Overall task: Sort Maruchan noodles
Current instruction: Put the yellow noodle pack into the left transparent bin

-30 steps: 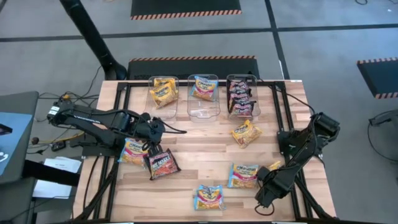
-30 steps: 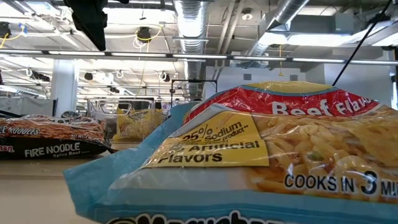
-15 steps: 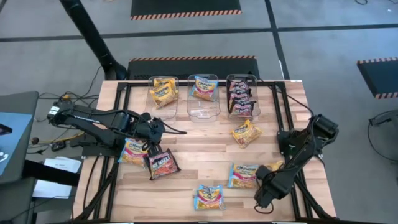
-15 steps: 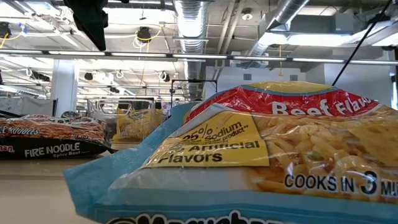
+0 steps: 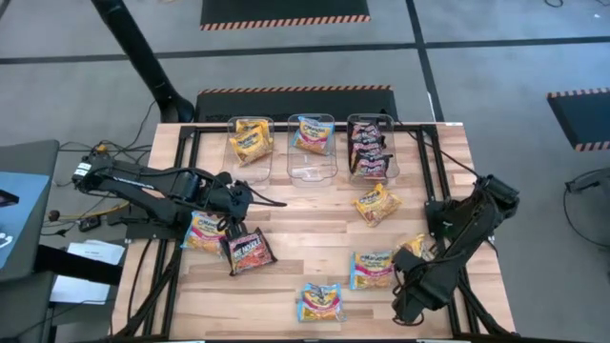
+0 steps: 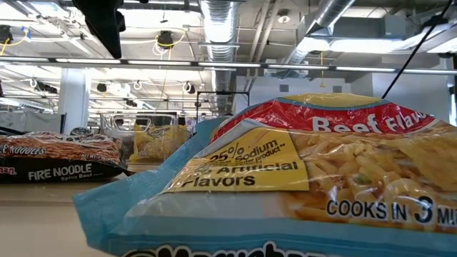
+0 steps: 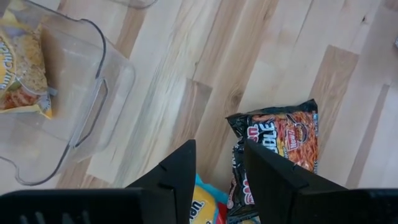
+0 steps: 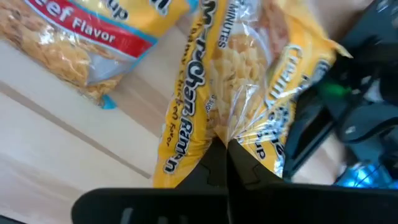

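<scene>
My right gripper (image 5: 417,255) is shut on a yellow-orange noodle packet (image 5: 411,246) near the table's right edge, next to a light blue packet (image 5: 373,269). My left gripper (image 5: 240,197) is open and empty at the table's left, above a light blue packet (image 5: 203,232) and a black-red packet (image 5: 248,251), which lie flat. Another yellow-orange packet (image 5: 377,203) and another light blue one (image 5: 321,301) lie flat on the wood. Three clear bins at the far edge hold yellow-orange (image 5: 250,141), light blue (image 5: 313,133) and black-red (image 5: 370,148) packets. My right gripper pinches the yellow-orange packet between its two shut fingers at a bunched-up edge (image 8: 231,127), where the wrapper crinkles into folds. The packet reaches out beyond the fingertips, tilted, beside the light blue packet (image 8: 93,43). Whether it is clear of the table I cannot tell.
A dark metal frame (image 5: 431,162) runs along the table's sides and behind the bins. The middle bin (image 5: 312,164) has bare room in its near half. In the low view the near light blue packet (image 6: 285,178) fills the foreground, hiding most of the table.
My right gripper has shifted a little toward the table's far side with the yellow-orange packet, which has come up and shows more beside the light blue packet. My left arm has kept still.
</scene>
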